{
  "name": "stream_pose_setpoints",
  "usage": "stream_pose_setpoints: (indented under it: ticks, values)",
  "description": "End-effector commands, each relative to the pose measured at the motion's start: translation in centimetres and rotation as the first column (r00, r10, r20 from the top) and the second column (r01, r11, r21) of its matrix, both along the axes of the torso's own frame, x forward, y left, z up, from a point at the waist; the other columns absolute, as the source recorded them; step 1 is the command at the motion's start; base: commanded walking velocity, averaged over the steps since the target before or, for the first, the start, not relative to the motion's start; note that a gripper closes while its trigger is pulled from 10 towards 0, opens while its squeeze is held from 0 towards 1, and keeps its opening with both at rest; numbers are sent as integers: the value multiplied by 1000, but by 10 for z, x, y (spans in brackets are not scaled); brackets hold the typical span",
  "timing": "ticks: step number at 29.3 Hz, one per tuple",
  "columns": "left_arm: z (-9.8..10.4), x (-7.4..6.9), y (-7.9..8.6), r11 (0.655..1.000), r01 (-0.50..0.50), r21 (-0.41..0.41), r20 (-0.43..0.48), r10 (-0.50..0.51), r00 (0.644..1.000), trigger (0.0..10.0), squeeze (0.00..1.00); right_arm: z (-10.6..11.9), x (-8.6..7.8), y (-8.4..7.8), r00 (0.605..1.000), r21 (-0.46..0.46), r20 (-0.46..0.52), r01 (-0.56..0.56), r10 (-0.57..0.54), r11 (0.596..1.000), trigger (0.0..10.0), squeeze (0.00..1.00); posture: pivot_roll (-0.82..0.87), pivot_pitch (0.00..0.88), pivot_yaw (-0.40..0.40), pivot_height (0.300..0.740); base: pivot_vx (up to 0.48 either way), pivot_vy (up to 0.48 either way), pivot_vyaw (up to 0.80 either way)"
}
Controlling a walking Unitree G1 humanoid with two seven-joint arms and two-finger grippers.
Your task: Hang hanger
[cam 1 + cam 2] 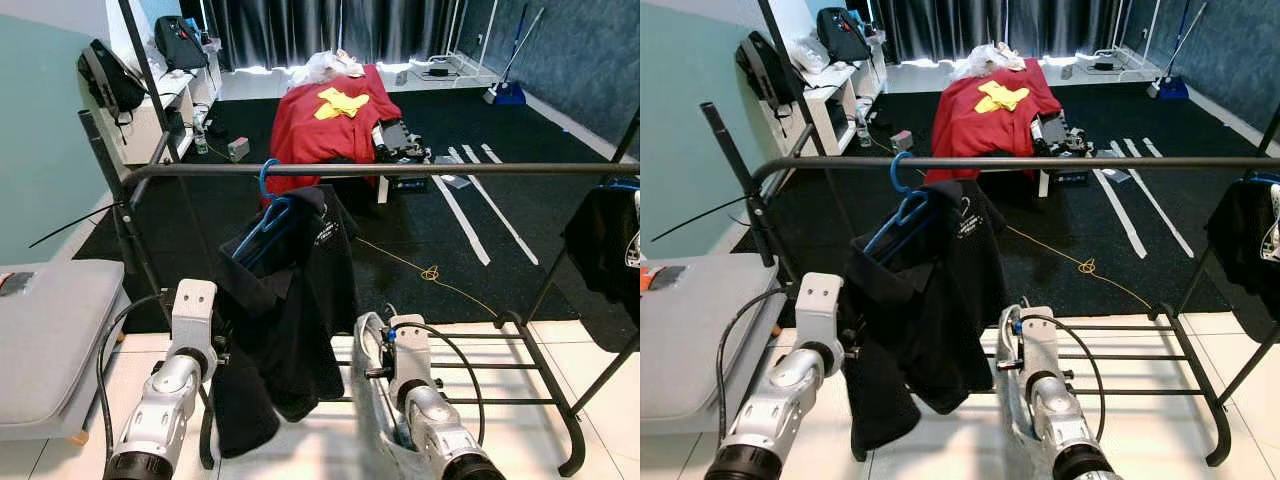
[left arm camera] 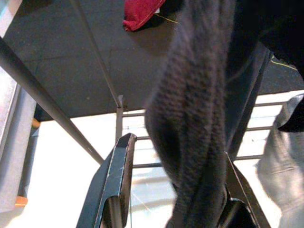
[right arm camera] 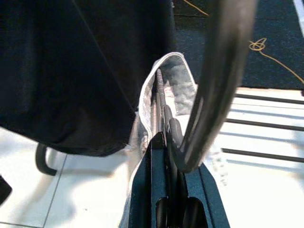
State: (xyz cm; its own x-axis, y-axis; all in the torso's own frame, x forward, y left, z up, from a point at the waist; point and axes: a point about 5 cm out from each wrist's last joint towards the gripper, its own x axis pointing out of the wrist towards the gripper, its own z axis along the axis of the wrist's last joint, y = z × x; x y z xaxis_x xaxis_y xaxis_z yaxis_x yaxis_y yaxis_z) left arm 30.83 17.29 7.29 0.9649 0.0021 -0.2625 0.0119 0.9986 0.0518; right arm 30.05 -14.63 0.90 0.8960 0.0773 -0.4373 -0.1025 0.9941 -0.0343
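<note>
Right wrist view: my right hand (image 3: 164,142) clamped on a grey hanger (image 3: 159,95), low, near the rack's rail (image 1: 400,169). Left hand (image 2: 171,190) apart around black garment (image 1: 290,300). Lift hook above rail, right of blue hanger (image 1: 262,215)

Blue plastic hanger (image 1: 262,222): lower arms buried inside the black collared shirt (image 1: 290,310); hook and 1 shoulder visible.

Left pincer (image 2: 166,190): a dark knitted fold of that shirt hangs in front in the left wrist view, blurred by closeness; 1 black finger (image 2: 114,180) is clear, the other mostly covered. Spread of the fingers not readable.

Right pincer (image 3: 164,142): the blurred dark hook of the held hanger crosses the right wrist view.

Light grey garment (image 1: 1015,420): cut off by the bottom edge.

Second black garment (image 1: 605,245): cut off at the right edge.

Small print on the shirt chest (image 1: 326,235): too small to read.
</note>
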Motion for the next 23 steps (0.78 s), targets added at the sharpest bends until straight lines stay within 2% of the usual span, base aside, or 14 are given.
stream_pose_setpoints:
  ticks: [1,9,23]
  values:
    - [-5,-1,0,1000,-8,-21,-16,7,1000,10000,0,5,5,3,1000,5,18,-10,9,1000,10000,0,68,0,21,740,0,0,0]
    - [-5,-1,-4,999,14,-34,-16,-15,1000,10000,0,8,8,6,1000,9,27,-16,16,1000,10000,0,67,0,20,740,0,0,0]
    - [-4,-1,-7,999,20,-39,-15,-21,1000,10000,0,9,9,7,999,7,29,-33,33,999,10000,0,66,6,10,740,-358,0,0]
